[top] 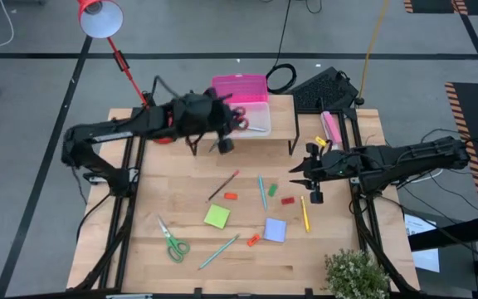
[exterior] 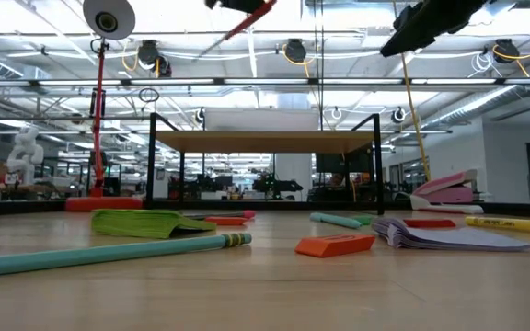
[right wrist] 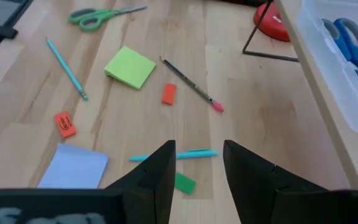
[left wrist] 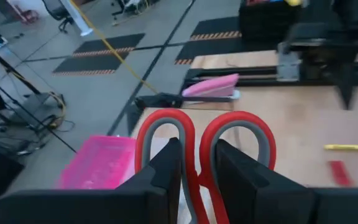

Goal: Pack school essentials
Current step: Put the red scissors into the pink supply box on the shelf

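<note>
My left gripper [top: 226, 130] is over the table's far side, beside the clear box with a pink lid [top: 251, 112], shut on red-handled scissors [left wrist: 204, 134]. Blue-handled scissors [right wrist: 347, 34] lie in that box. My right gripper [right wrist: 197, 158] hangs open above the teal pen [right wrist: 174, 154] and green eraser [right wrist: 184, 183], touching nothing. Loose on the table lie green scissors [top: 173, 242], a green pad [top: 217, 217], a lavender pad [top: 275, 230], a teal pencil [top: 219, 251], a yellow pencil [top: 304, 213], a dark pencil [top: 223, 185] and small erasers [top: 288, 200]. My left gripper pinches the red scissors between its two fingers [left wrist: 166, 171], just behind the two handle loops where they meet [left wrist: 194, 177]. The loops [left wrist: 238, 124] stick out past the fingertips. The blades are partly hidden behind the gripper. The scissors are lifted clear of the table [exterior: 247, 18].
The box stands on a raised wooden shelf with black legs [top: 293, 124] at the far middle. A pink stapler [top: 331, 127] lies at the far right, a red lamp [top: 99, 17] at the far left, and a plant [top: 355, 274] at the near right corner.
</note>
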### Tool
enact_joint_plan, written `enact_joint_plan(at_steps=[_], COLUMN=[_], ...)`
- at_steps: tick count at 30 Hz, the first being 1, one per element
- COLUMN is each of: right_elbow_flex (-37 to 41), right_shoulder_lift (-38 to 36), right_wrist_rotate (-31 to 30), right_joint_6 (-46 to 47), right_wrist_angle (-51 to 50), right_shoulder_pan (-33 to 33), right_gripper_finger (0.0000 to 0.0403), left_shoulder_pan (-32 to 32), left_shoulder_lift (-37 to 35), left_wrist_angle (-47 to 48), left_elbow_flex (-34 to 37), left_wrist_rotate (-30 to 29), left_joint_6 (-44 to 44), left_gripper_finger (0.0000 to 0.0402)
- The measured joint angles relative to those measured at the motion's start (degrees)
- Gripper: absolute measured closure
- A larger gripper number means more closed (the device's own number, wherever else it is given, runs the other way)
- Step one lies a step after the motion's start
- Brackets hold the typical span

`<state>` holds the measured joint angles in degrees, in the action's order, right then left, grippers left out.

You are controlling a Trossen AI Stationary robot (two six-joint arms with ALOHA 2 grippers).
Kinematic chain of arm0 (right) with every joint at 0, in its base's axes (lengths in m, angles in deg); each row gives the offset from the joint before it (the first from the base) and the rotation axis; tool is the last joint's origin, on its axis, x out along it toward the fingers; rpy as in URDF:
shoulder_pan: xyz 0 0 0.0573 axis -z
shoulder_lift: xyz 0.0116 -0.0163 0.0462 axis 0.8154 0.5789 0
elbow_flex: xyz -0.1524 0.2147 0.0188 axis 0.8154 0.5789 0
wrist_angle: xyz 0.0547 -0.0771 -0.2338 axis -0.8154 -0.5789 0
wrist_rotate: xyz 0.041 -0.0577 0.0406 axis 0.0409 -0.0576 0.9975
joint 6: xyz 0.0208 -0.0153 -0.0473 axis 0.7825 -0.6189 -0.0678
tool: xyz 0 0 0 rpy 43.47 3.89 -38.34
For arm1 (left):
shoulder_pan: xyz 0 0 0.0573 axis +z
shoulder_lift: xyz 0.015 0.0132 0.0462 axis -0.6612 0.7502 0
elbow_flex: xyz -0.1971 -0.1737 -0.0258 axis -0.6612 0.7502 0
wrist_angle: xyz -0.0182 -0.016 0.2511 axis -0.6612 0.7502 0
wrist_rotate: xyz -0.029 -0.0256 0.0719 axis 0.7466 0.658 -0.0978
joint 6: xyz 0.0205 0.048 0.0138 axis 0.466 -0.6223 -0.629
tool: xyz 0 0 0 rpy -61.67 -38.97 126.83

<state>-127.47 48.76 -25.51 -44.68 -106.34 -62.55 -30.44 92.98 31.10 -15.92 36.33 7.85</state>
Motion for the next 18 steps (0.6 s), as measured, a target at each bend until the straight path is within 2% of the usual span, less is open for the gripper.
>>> enact_joint_plan(at_steps=[7,13,18], right_elbow_flex=[2.60,3.94,4.57], right_shoulder_lift=[-4.24,-7.26,-8.79], right_wrist_rotate=[-0.21,-1.46,-1.46], right_joint_6=[-1.99,-1.88,-1.99], right_wrist_angle=[2.03,1.88,1.80], right_shoulder_pan=[0.00,0.02,0.02], right_gripper_finger=[0.0273,0.0273,0.0273], left_shoulder_pan=[7.26,11.44,13.03], left_shoulder_lift=[10.20,17.28,20.07], left_wrist_angle=[0.12,-0.19,-0.25], left_elbow_flex=[-8.36,-13.63,-15.49], left_wrist_rotate=[7.45,10.15,11.04], left_joint_6=[-6.57,-9.02,-11.15], left_gripper_finger=[0.0314,0.0314,0.0314])
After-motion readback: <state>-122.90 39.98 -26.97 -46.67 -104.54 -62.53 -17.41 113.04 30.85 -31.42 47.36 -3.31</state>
